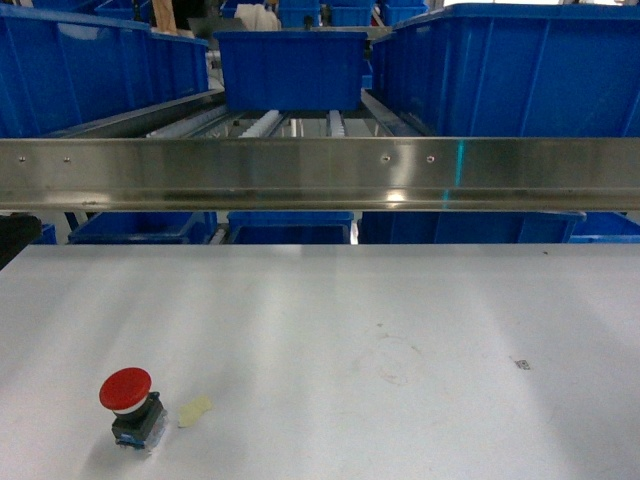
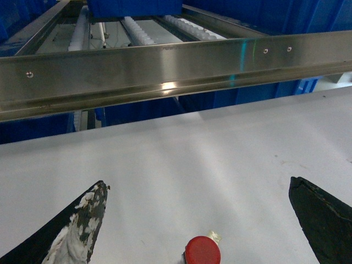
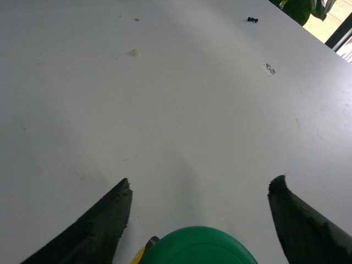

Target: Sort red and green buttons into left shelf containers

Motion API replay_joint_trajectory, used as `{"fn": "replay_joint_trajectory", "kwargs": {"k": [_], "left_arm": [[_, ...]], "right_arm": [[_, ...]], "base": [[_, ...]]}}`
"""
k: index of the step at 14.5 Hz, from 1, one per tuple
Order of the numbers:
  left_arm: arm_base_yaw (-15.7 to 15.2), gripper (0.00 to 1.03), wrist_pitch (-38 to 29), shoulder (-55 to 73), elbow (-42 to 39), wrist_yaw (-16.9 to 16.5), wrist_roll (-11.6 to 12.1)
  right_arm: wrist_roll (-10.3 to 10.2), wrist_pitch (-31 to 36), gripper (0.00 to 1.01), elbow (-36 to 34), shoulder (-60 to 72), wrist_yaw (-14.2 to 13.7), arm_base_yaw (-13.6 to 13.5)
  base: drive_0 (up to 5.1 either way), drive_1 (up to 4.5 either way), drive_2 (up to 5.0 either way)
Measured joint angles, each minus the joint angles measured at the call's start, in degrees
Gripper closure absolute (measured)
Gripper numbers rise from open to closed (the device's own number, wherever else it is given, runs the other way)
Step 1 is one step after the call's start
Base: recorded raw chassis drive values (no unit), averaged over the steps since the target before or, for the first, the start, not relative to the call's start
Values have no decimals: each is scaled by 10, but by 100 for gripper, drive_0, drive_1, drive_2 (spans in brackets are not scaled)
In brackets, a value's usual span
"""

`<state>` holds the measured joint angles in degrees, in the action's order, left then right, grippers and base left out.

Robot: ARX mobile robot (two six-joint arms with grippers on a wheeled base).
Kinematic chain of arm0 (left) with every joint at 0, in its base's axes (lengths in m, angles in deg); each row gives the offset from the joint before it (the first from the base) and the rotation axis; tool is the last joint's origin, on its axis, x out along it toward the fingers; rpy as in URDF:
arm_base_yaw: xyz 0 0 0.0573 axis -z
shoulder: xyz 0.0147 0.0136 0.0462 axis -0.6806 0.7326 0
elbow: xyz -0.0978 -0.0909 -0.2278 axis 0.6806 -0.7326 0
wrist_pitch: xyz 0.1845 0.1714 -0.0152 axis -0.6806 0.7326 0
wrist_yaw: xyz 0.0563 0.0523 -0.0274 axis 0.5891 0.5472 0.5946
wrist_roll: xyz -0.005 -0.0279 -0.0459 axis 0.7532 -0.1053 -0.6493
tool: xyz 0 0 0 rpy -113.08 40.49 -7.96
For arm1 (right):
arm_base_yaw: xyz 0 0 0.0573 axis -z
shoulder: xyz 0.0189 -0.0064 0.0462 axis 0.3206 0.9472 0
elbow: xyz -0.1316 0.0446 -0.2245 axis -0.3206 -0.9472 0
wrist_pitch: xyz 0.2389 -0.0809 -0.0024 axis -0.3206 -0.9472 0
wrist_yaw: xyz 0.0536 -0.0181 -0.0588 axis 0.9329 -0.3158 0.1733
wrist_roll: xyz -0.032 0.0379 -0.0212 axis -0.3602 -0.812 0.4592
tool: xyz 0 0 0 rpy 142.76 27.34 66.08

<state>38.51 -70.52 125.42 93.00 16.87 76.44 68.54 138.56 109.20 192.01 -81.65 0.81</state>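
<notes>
- While the red button (image 1: 127,403) stands upright near the tabletop's (image 1: 400,320) front-left corner, its round red cap sits on a black-and-blue base, and a pale-yellow scrap (image 1: 194,410) lies just beside it on its right.
- Seen from the left wrist, the left gripper (image 2: 201,220) has its jaws spread wide above the tabletop, holding nothing; the red button's cap shows between them at the bottom edge, touching neither finger.
- One left finger (image 2: 77,231) is smeared with white.
- Seen from the right wrist, the right gripper (image 3: 201,214) is likewise spread wide, and a green button (image 3: 198,246) shows its rounded cap between the jaws at the bottom edge, clear of both fingers.
- A small white label (image 3: 268,68) and a tiny black object (image 3: 252,20) lie toward the tabletop's far side in that view.
- Beyond the tabletop's far edge runs a steel rail (image 1: 320,172), and behind it blue bins (image 1: 90,65) sit on roller shelves, one on the left, one centred, one on the right.
</notes>
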Motion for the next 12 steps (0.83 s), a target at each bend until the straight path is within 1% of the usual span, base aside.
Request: {"fn": "replay_joint_trajectory", "kwargs": {"k": [2, 4, 5, 8, 10, 12], "left_arm": [[0, 5, 0, 0, 0, 0, 0], [0, 5, 0, 0, 0, 0, 0], [0, 5, 0, 0, 0, 0, 0], [0, 5, 0, 0, 0, 0, 0], [0, 5, 0, 0, 0, 0, 0], [0, 5, 0, 0, 0, 0, 0]], "right_arm": [[0, 0, 45, 0, 0, 0, 0], [0, 0, 69, 0, 0, 0, 0], [0, 0, 70, 0, 0, 0, 0], [0, 3, 70, -5, -6, 2, 0], [2, 4, 70, -33, -59, 21, -4], [11, -10, 70, -62, -153, 57, -5]], "base": [[0, 0, 0], [0, 0, 0], [0, 0, 0], [0, 0, 0], [0, 0, 0], [0, 0, 0]]}}
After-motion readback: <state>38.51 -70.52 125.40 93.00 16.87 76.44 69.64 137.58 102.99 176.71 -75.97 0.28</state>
